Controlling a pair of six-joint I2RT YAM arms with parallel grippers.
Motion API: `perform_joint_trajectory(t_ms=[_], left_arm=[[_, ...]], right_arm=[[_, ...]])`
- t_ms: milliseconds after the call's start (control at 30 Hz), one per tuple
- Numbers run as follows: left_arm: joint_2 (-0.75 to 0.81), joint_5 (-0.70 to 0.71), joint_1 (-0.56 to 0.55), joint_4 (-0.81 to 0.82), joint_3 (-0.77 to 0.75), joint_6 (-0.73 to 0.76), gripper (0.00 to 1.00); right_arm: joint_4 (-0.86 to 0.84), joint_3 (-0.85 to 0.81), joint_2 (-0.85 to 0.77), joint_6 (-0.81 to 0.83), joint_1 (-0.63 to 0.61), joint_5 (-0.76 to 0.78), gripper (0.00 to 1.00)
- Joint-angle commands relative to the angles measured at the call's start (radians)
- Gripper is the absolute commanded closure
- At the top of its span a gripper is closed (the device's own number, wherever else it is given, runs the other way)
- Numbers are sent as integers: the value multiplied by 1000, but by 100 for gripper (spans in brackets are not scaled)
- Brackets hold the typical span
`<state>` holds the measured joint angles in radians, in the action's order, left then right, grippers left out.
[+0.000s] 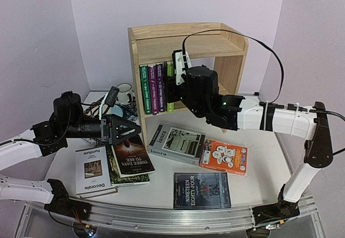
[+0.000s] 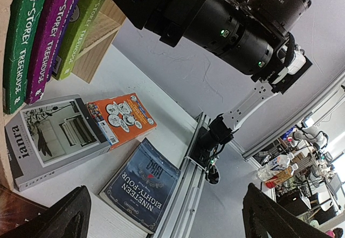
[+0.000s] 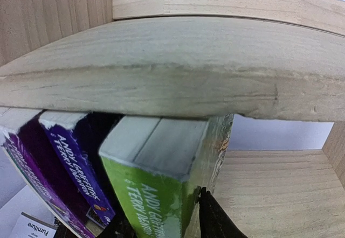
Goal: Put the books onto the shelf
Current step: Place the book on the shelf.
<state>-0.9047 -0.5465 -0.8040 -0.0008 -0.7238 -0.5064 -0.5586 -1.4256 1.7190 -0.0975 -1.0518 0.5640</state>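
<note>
The right gripper straddles a light green book, one finger on each side; whether it clamps or merely flanks it I cannot tell. That book stands upright in the lower tier of the shelf, centre of the overhead view, next to three other books. At left, the left gripper gapes wide and empty above a dark book. By my count four are shelved and six lie flat on the table, among them a white book, a grey book and an orange book.
</note>
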Motion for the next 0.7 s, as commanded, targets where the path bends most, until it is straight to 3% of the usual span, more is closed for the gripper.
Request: perform_joint_trajectory(t_ms=[0,100,667], left_arm=[[4,-8,3,28,-12,-9,1],[6,-7,4,28,-12,-9,1],[-8,-10,4,33,-15,-11,1]], right_arm=[[-24,6,-54,4,-13,5,62],[-25,16,-63,-2,-13,5,57],[-22,68,-115,-28,-13,-12,55]])
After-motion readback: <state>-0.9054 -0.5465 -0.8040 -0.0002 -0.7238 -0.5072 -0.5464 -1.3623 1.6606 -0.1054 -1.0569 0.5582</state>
